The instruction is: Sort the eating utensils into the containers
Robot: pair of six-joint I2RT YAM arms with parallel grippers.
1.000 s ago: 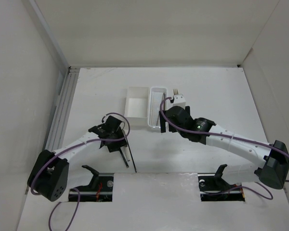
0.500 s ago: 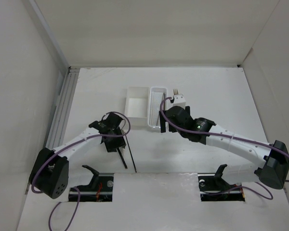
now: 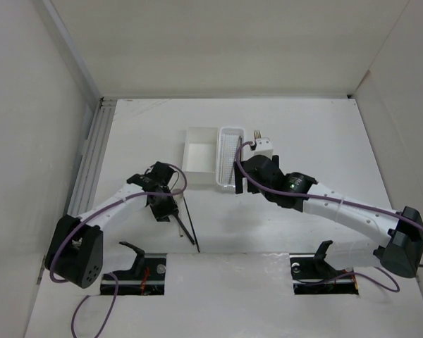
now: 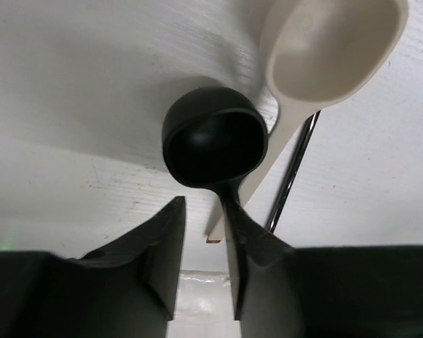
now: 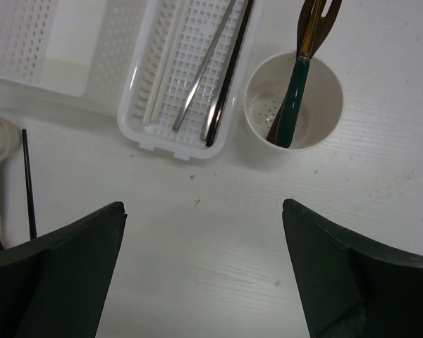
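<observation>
The left gripper [image 4: 203,218] hangs low over the desk [image 4: 70,105] with its jaws drawn close, only a narrow gap between them. The black spoon's [image 4: 215,137] handle runs down along the right-hand finger [image 4: 257,260], but whether it is actually clamped cannot be told. Its round bowl sits just ahead of the fingertips. The beige spoon [image 4: 331,46] lies a little farther ahead and to the right in the wrist view, and its handle slants back under the black spoon toward the gap. A thin black chopstick [image 4: 292,172] lies on the desk just beside that handle. The right gripper [image 5: 203,208] is spread wide and holds nothing, with bare desk between its fingers. Directly ahead of it stands the narrow perforated basket [image 5: 173,141], with a metal chopstick [image 5: 201,77] and another black chopstick [image 5: 229,77] lying lengthwise in it. Ahead and to the right, just beside the basket, stands the round cup [image 5: 248,105], holding a dark-handled fork [image 5: 295,88] and a brown fork [image 5: 273,132], both leaning. The square box [image 5: 56,83] sits against the basket's far-left side.
</observation>
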